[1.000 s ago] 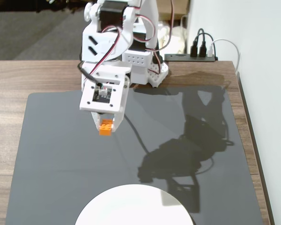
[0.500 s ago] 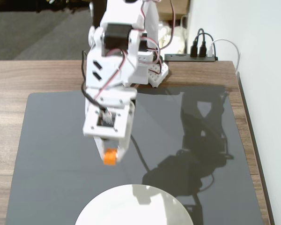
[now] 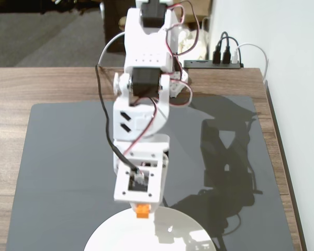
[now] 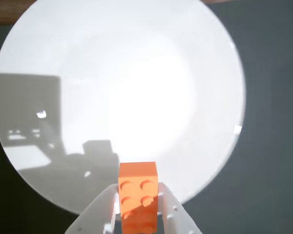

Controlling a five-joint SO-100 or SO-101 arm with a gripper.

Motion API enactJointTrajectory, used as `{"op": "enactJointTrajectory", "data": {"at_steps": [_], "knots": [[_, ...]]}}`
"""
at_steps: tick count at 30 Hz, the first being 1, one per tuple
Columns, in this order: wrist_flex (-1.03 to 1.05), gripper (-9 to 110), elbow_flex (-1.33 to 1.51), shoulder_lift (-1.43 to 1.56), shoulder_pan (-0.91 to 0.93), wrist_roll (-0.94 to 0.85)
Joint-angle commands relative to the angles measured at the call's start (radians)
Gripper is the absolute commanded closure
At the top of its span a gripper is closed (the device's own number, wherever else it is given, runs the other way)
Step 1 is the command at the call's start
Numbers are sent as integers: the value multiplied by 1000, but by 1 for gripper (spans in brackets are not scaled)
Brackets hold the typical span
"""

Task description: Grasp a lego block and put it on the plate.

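With the brick clamped in the claw above the plate, only release remains.

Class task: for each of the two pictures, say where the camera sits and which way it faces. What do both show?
Fixed view: high, facing the arm's front, looking down on the dark mat; whole white arm shows.
Wrist view: on the arm, looking down the claw onto the plate; only claw tips show.
Shared: the lego block held in the claw, above the plate.

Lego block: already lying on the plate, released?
No. In the wrist view the lego block sits clamped in the claw, held above the plate.
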Motion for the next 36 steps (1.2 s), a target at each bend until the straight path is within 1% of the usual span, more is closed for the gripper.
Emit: {"op": "enactJointTrajectory", "data": {"at_steps": [1, 10, 22, 24, 27, 31, 36], "knots": [[-5, 94, -92, -26, -12, 15], [-6, 94, -166, -161, -20, 40], [-11, 94, -193, -213, -26, 55], [-8, 90, -195, -216, -26, 58], [-9, 89, -195, -221, -26, 61], [-12, 80, -195, -219, -25, 80], [-8, 79, -195, -209, -17, 83]]}}
